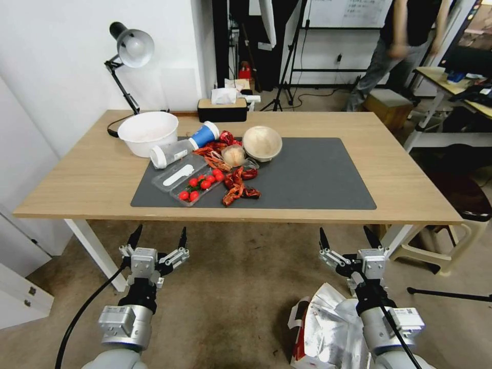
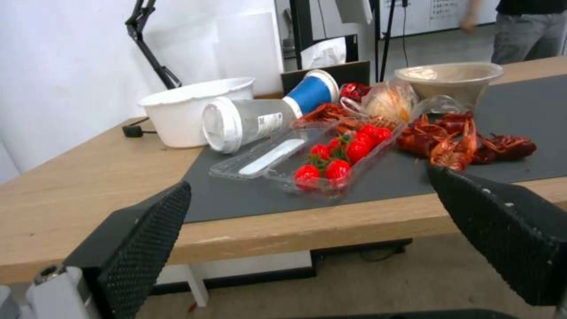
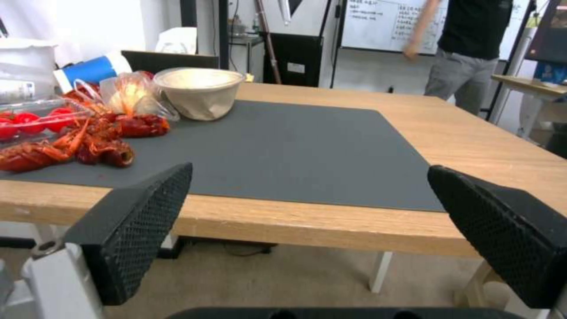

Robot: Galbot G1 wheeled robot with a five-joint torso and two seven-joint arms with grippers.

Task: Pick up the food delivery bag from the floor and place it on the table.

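The food delivery bag [image 1: 323, 328] sits on the floor [image 1: 230, 287] short of the counter's [image 1: 410, 169] near edge, directly beneath my right gripper [image 1: 349, 241]. Its fingers are wide and empty; my left gripper [image 1: 159, 237], also wide, hangs well apart.

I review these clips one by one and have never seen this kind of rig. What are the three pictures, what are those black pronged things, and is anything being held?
This is a two-armed wheeled robot. The head view looks down from its head; the other two come from cameras on its wrists, looking past its own fingers. The black prongs are the left gripper and right gripper, both open, empty, in front of the light-wood table. On its dark grey mat lie a clear tray of cherry tomatoes, red crayfish, a tipped plastic cup with a blue sleeve and a beige paper bowl; a white bowl stands beside the mat. The white, foil-lined food delivery bag sits on the carpet under the right arm.
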